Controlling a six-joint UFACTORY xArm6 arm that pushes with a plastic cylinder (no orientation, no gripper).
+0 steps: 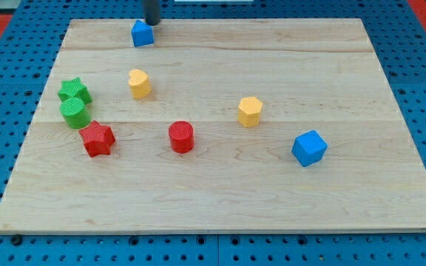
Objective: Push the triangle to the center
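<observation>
The blue triangle block [142, 33] sits near the board's top edge, left of the middle. My tip [152, 23] is the lower end of a dark rod coming in from the view's top; it stands just to the upper right of the blue triangle, close to it or touching it. The board's middle lies well below, toward the view's bottom right of the triangle.
A wooden board [220, 199] on a blue pegboard holds a yellow heart [139, 83], yellow hexagon [249, 111], red cylinder [181, 137], red star [97, 139], green star [73, 91], green cylinder [75, 113] and blue cube [308, 148].
</observation>
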